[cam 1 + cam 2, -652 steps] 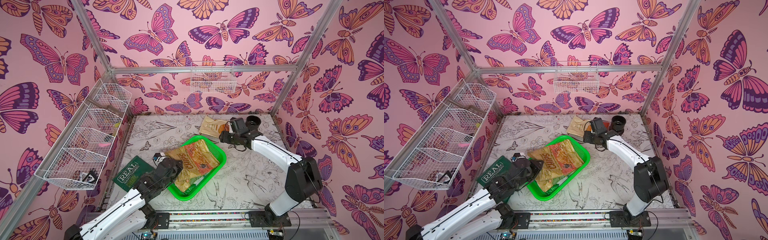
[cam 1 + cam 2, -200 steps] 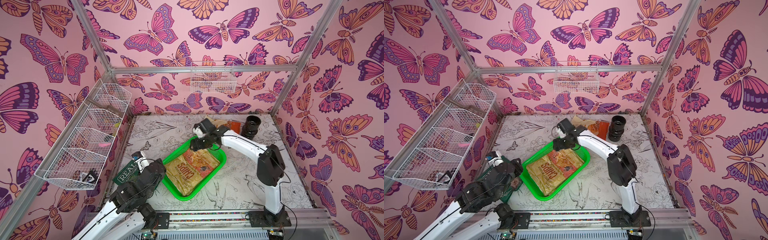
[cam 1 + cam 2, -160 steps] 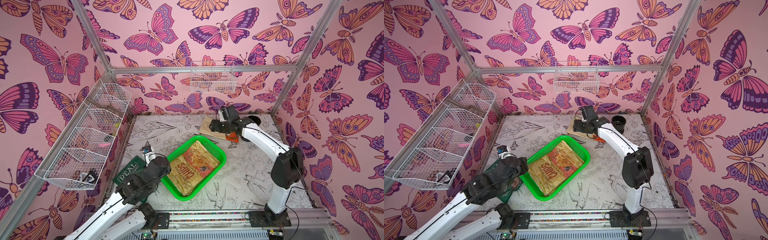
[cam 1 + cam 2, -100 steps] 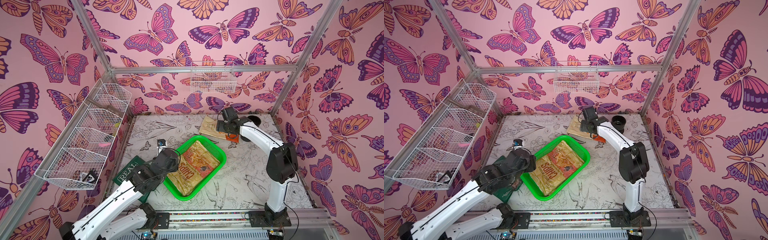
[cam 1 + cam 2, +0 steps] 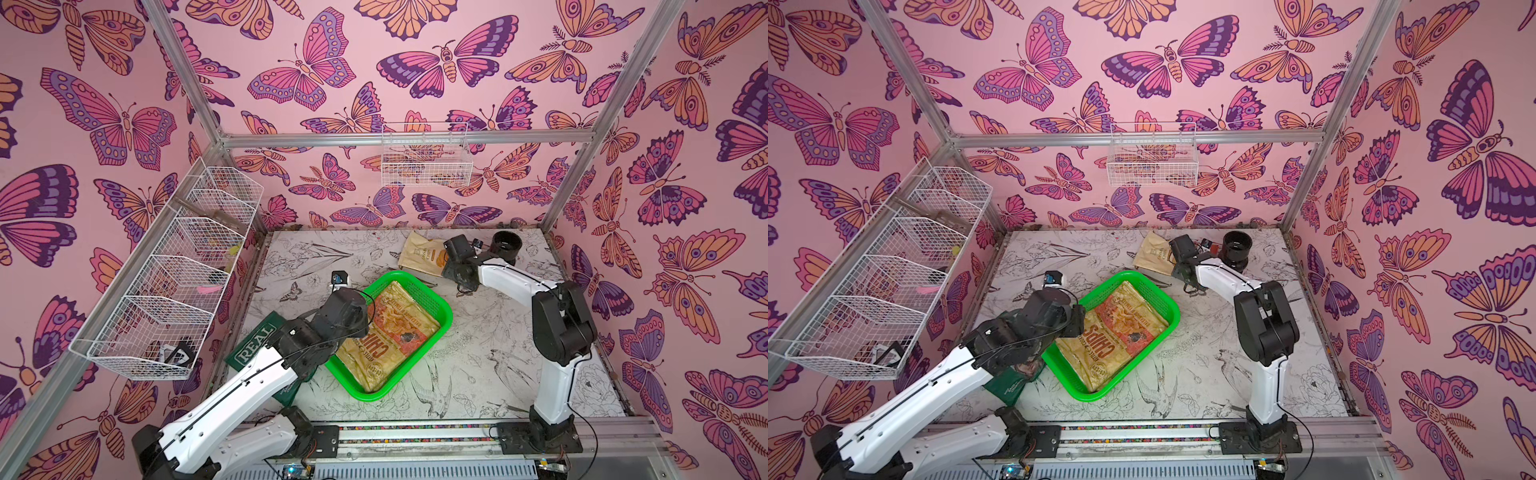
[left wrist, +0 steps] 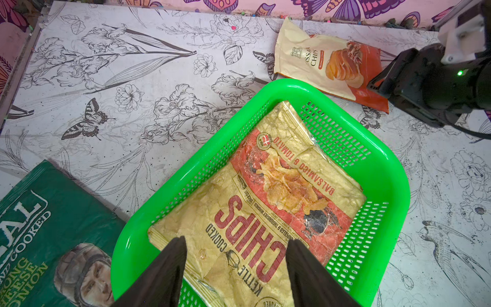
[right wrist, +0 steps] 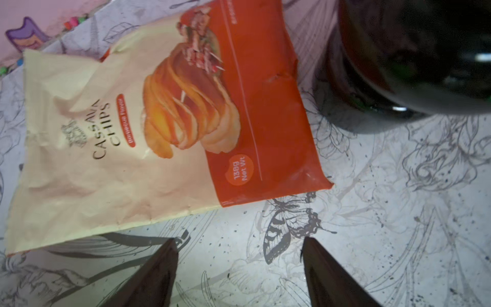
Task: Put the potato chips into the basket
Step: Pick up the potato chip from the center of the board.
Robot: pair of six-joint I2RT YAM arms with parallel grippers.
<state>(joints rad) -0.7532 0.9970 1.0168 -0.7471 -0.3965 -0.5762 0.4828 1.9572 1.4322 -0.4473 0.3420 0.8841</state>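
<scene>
"Green basket first: what's different for me there?"

"Your tan CHIPS bag hung over the rim a few seconds ago. Now it lies flat inside. Your left gripper swung off toward the dark green REAL bag and has come back above the basket's near end, jaws well apart, holding nothing."

"And my right side?"

"A second ago it reached to the basket's far edge. Now your right gripper hangs over bare table just beside the cream-and-orange bag, jaws parted and empty, with the black cylinder close by. I'd judge two bags delivered and two in view left out: the cream one at the back, and the REAL bag beside the basket, under your left arm. Your right looks set for the next pick."
</scene>
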